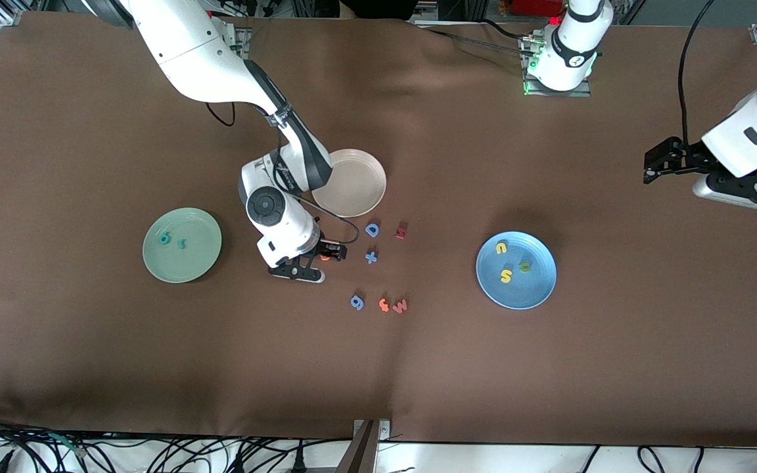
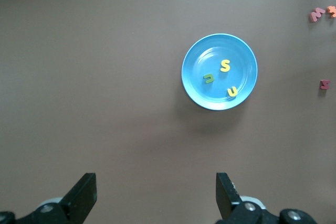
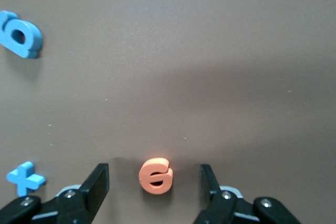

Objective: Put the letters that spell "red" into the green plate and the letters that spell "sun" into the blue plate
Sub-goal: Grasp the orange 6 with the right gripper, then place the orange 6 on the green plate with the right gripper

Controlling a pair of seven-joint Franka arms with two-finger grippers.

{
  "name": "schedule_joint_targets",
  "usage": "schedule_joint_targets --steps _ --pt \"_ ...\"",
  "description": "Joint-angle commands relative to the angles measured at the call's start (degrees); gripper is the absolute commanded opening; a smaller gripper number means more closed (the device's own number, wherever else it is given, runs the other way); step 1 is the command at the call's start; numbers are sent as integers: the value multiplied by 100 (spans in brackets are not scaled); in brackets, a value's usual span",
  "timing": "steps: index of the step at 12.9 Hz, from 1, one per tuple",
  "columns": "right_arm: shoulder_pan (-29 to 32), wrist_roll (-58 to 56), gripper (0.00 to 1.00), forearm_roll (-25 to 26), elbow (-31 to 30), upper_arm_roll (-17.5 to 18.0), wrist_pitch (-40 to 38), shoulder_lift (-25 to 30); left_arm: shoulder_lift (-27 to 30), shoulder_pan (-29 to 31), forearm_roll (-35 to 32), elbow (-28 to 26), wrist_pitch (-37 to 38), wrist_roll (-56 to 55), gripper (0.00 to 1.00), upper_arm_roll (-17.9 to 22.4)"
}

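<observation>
Low at centre-right of the front view, the blue plate [image 1: 516,270] carries the yellow "s" [image 1: 505,276], yellow "u" [image 1: 501,248] and olive "n" [image 1: 524,266], while the green plate [image 1: 182,245] at centre-left holds two teal letters. Just left of frame centre the right gripper [image 1: 323,253] stands with fingers apart astride the orange "e" [image 3: 156,175] — light, soft foam, probably best pinched gently across its flat outer edges. At the right edge the left gripper [image 1: 661,161] waits, spread wide and empty.

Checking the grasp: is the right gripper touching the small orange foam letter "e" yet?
Apart. The right wrist view shows bare tablecloth between each finger of the right gripper and the orange foam "e".
</observation>
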State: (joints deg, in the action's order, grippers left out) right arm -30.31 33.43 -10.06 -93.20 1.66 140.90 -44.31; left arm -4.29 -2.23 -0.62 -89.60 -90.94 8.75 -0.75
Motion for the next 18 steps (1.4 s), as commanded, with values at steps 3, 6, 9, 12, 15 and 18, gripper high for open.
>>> schedule_joint_targets --steps 3,6,9,12,15,18 --pt "-63 32 51 48 136 -25 34 -149 24 65 27 109 199 91 100 -5" --pt "-63 32 32 48 127 -25 25 -149 24 30 -17 118 226 126 100 -48" --pt "-45 -3 2 48 136 -25 -1 -122 33 30 9 284 357 118 100 -49" --pt "-19 -29 0 48 135 -86 -167 -9 24 30 -17 346 454 135 100 -40" --pt "-10 -161 0 57 153 -437 -878 430 33 30 -26 355 454 144 100 -57" --pt "-10 -529 0 66 144 -841 -1537 826 33 -5 -26 355 454 135 100 -75"
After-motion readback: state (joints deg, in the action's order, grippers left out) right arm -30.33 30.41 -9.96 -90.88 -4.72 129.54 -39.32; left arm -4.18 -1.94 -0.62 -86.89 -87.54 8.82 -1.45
